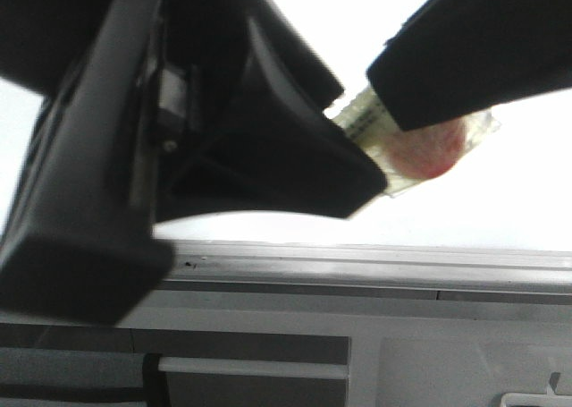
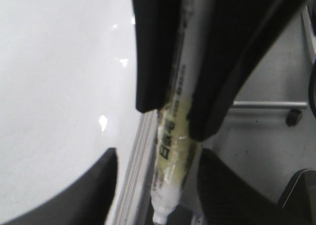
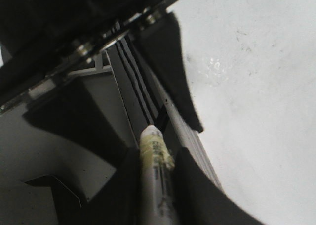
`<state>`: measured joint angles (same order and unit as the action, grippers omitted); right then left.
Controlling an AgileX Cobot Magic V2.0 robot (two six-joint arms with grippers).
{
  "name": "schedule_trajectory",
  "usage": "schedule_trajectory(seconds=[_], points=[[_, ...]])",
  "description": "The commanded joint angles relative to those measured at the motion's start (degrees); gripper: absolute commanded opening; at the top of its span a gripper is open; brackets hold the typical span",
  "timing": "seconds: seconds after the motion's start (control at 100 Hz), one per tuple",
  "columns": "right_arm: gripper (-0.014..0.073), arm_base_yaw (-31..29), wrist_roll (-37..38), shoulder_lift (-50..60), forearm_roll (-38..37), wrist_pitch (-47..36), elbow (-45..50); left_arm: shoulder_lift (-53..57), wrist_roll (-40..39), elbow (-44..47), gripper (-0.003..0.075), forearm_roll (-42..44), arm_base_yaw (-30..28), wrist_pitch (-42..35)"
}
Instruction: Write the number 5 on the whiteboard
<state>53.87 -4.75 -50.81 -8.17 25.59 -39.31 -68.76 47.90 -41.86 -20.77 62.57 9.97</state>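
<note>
The whiteboard (image 1: 465,210) is glossy white with a grey metal frame edge (image 1: 357,268). No number 5 shows on it in any view. My right gripper (image 3: 155,153) is shut on a white marker (image 3: 154,170) wrapped in yellowed tape. The marker also shows in the front view (image 1: 362,116), with a red round patch under tape (image 1: 429,148). In the left wrist view the marker (image 2: 170,156) hangs over the frame edge (image 2: 136,180). My left gripper (image 2: 159,156) is open, its fingers (image 2: 94,190) on either side of the marker, apart from it.
A grey unit with panels (image 1: 259,353) lies below the board's frame. In the left wrist view a grey floor holds a metal bar (image 2: 261,105) and a black caster (image 2: 294,117). Faint smudges (image 3: 217,64) mark the board.
</note>
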Motion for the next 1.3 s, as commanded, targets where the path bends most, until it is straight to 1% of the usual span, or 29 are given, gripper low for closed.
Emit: schedule_trajectory(seconds=[0.0, 0.04, 0.13, 0.2, 0.27, 0.35, 0.41, 0.46, 0.55, 0.62, 0.67, 0.69, 0.72, 0.73, 0.85, 0.98, 1.14, 1.29], points=[[-0.0069, 0.03, -0.01, 1.00, -4.02, -3.49, -1.49, 2.48, -0.90, -1.96, 0.0606, -3.65, 0.29, -4.51], [-0.0069, -0.06, -0.01, 1.70, -5.01, -3.38, -1.49, 3.51, -0.90, -1.96, 0.0622, -3.78, 0.29, -4.22], [-0.0061, -0.95, -0.01, 3.87, -6.74, -2.43, -1.49, 7.21, -2.56, -1.96, 0.0606, -4.06, 0.29, -3.53], [-0.0060, -2.44, 0.10, 5.80, -7.92, -1.32, -1.49, 11.22, -4.49, -1.72, 0.0566, -4.06, -0.30, -2.93], [-0.0060, -4.82, 0.10, 7.62, -7.90, 0.49, -1.49, 15.87, -7.34, -0.96, 0.0507, -4.06, -1.50, -2.74], [-0.0060, -7.74, 0.71, 9.32, -7.90, 2.87, -1.49, 21.30, -10.75, 0.91, 0.0431, -4.06, -3.57, -2.85], [-0.0060, -9.62, 1.08, 10.31, -7.90, 3.09, -1.40, 25.94, -13.48, 2.49, 0.0382, -4.06, -5.87, -2.85], [-0.0060, -10.43, 1.22, 10.99, -7.78, 2.35, -1.27, 29.45, -15.75, 4.11, 0.0330, -4.06, -7.79, -2.85], [-0.0060, -10.55, 1.22, 11.26, -7.68, -0.31, -1.27, 35.58, -17.33, 7.53, 0.0244, -4.06, -11.45, -2.85], [-0.0060, -10.55, 1.22, 10.57, -7.68, -2.60, -1.27, 39.46, -17.33, 10.31, 0.0155, -4.40, -14.14, -2.96], [-0.0060, -10.55, 1.22, 9.31, -7.68, -4.28, -1.27, 41.94, -17.33, 12.43, 0.0068, -5.89, -16.09, -3.06], [-0.0060, -10.55, 1.22, 8.94, -7.68, -4.70, -1.27, 42.47, -17.33, 12.91, 0.0044, -6.28, -16.55, -3.06], [-0.0060, -10.55, 1.22, 7.95, -7.91, -5.52, -1.27, 43.36, -17.33, 14.06, -0.0016, -7.01, -17.40, -3.06], [-0.0060, -10.55, 1.22, 7.73, -8.03, -5.94, -1.27, 43.56, -17.33, 14.29, -0.0022, -7.37, -17.79, -3.06], [-0.0060, -10.55, 1.22, 3.72, -9.89, -8.82, -2.16, 45.53, -17.33, 16.83, -0.0020, -10.71, -20.08, -3.06], [-0.0060, -11.64, 1.22, -0.98, -12.40, -7.40, -5.46, 45.66, -17.33, 17.18, -0.0020, -11.60, -20.33, -2.94], [-0.0060, -14.73, 1.22, -4.75, -13.38, -7.17, -9.64, 45.66, -17.33, 17.18, -0.0020, -11.60, -20.33, -2.94], [-0.0060, -17.99, 1.22, -7.71, -13.38, -6.68, -11.39, 45.66, -17.33, 17.18, -0.0020, -11.60, -20.33, -2.87]])
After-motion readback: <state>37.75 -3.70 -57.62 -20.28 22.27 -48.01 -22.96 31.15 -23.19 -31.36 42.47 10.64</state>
